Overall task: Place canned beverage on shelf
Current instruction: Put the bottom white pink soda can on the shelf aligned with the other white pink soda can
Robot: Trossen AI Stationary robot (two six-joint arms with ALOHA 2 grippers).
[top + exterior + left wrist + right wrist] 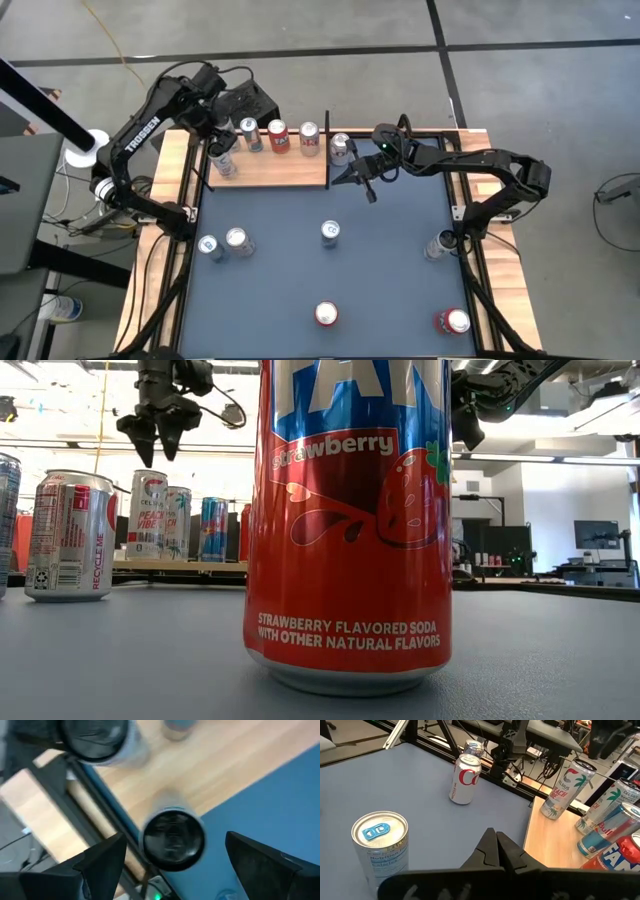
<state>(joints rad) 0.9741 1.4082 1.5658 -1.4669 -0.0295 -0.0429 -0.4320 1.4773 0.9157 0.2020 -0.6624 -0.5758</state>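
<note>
As seen from above, look to the far left of the blue table [380, 280] for the shelf [285, 172]. On its left end, near the front edge, note the white canned beverage [224, 163] upright and untouched.

Behind it, along the shelf's back edge, count four more upright cans in a row: a white can, a silvery can [250, 133], a red can [278, 137] and a pale can [309, 137]. Just past the shelf's right-hand black post, see a lone can [340, 148] close to the right gripper [368, 188].

Farther out on the table, well apart:
- a pair of silver cans [236, 240] side by side at the left
- a middle can [330, 232]
- a can by the right rail [440, 243]
- two near-edge cans [326, 314]

Up close in the low view, note a strawberry soda can [350, 520] blocking much of the shelf.

Straight above the white canned beverage, find the left gripper [157, 432], pointed down and raised just above the can tops. Fingers [100, 865] spread wide, with a gap to the can on both sides, holding nothing. Left arm reaching in from the left rail, bent over the far left corner.

Right gripper just off the shelf's right front corner, above the table. Fingers pressed together, empty. Right arm stretched in from the right rail along the far edge.
</note>
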